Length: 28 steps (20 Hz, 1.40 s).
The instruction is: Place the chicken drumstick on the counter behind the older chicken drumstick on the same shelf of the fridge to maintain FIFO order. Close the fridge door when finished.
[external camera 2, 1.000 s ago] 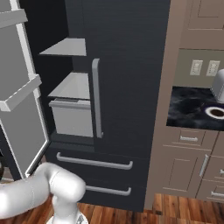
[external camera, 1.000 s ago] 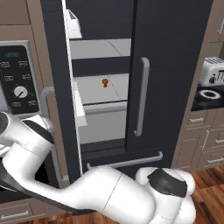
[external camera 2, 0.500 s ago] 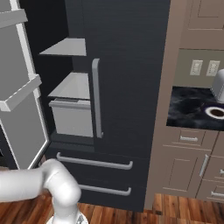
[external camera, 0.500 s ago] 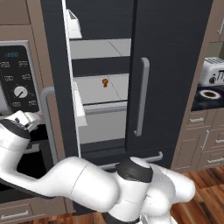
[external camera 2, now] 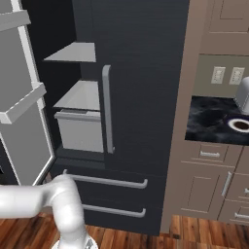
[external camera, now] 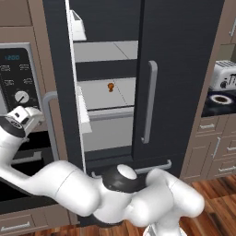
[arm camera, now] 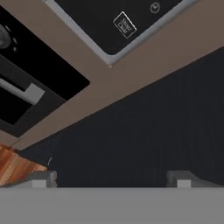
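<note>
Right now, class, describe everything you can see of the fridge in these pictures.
The fridge is tall, dark charcoal and matte, standing between the oven wall and the taupe cabinets. Its left door is swung open, with pale bins on the inside; the right door is shut, with a grey vertical bar handle. Inside are light-grey shelves; a small orange-brown item sits on the middle shelf. Two drawers with horizontal handles lie below.

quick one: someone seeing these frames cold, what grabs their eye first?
Probably the fridge, dark and tall mid-scene with its left door swung open onto a pale interior. On the shelf sits one small orange-brown chicken drumstick. The white arm sweeps low across the left base view, its gripper open by the oven, holding nothing.
</note>
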### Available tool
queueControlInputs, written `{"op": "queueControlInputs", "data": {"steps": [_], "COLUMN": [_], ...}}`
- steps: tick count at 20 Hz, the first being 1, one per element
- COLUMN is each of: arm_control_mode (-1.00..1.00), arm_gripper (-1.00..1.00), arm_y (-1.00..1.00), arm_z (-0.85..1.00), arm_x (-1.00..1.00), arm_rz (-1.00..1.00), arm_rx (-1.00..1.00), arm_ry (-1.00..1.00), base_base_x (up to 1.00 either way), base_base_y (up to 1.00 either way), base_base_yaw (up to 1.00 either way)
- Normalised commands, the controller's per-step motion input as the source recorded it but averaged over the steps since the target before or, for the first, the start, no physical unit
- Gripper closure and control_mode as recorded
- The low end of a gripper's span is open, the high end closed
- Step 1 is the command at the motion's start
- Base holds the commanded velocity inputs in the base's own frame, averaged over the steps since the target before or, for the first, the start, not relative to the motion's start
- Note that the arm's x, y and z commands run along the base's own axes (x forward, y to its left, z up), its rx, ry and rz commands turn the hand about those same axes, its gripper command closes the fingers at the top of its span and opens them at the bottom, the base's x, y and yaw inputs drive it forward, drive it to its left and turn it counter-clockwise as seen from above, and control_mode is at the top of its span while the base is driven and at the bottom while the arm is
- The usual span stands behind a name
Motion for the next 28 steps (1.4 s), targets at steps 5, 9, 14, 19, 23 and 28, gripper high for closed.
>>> {"op": "queueControlInputs", "data": {"steps": [5, 9, 14, 19, 23, 28], "arm_control_mode": [-1.00, -1.00, -1.00, -1.00, -1.00, -1.00], "arm_gripper": [-1.00, -1.00, -1.00, -1.00, -1.00, -1.00], "arm_y": [-0.60, -0.73, -0.86, -0.92, -0.92, -0.82], "arm_z": [-0.01, 0.00, 0.00, 0.00, 0.00, 0.00], "arm_x": [0.08, 0.07, 0.00, 0.00, 0.00, 0.18], "arm_rz": [0.00, 0.00, 0.00, 0.00, 0.00, 0.00], "arm_rx": [-0.04, -0.02, 0.00, 0.00, 0.00, 0.00], "arm_ry": [-0.02, -0.02, -0.04, -0.06, -0.06, -0.05], "base_base_x": [0.00, 0.00, 0.00, 0.00, 0.00, 0.00], "base_base_y": [0.00, 0.00, 0.00, 0.00, 0.00, 0.00], "base_base_yaw": [0.00, 0.00, 0.00, 0.00, 0.00, 0.00]}}
